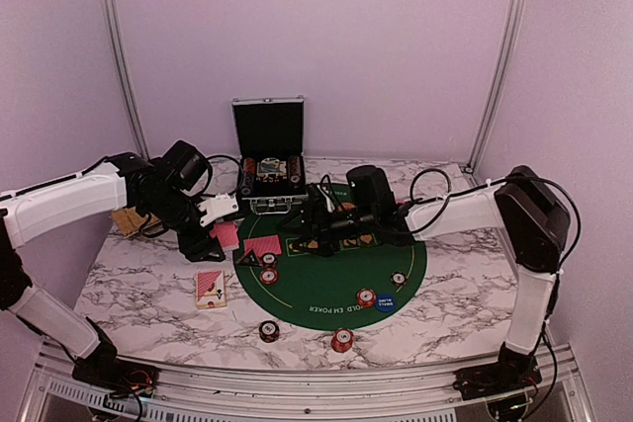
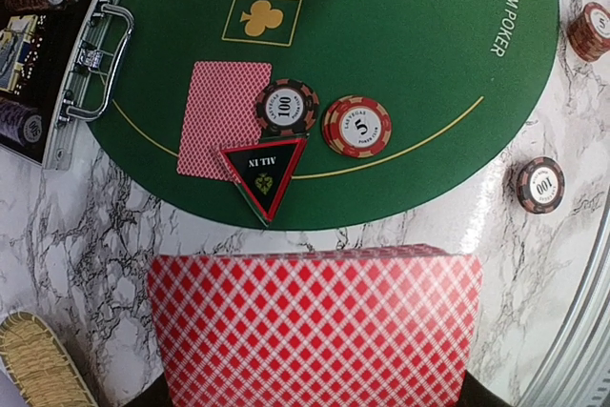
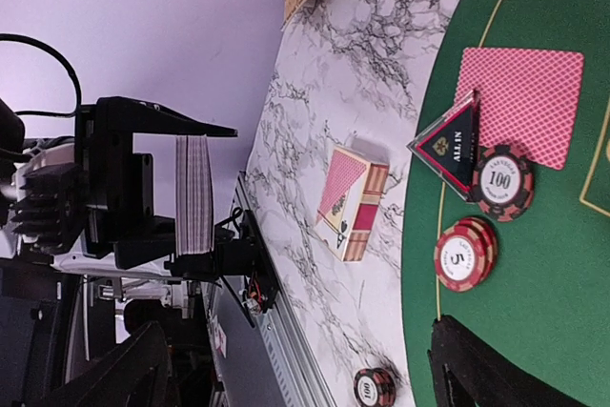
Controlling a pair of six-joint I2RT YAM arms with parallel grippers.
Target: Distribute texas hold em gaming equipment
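My left gripper [image 1: 220, 229] is shut on a deck of red-backed playing cards [image 2: 315, 321], held above the marble just off the green mat's left edge. On the mat [image 2: 429, 64] lie a single face-down card [image 2: 224, 119], a black triangular marker [image 2: 265, 171], a 100 chip [image 2: 287, 107] and a 5 chip stack [image 2: 357, 126]. Empty and open, my right gripper [image 1: 321, 229] hovers over the mat's far left part, with its dark fingers [image 3: 477, 369] wide apart. More chips [image 1: 269, 331] [image 1: 342, 340] sit on the marble near the front edge. A blue disc [image 1: 385, 301] lies on the mat beside a chip [image 1: 366, 297].
A card box [image 1: 210, 287] lies on the marble left of the mat. The silver-edged case [image 1: 268, 160] stands open at the back, with chips inside. A woven tan tray [image 1: 129, 219] sits behind the left arm. The table's metal front rail [image 1: 297, 382] runs along the near edge.
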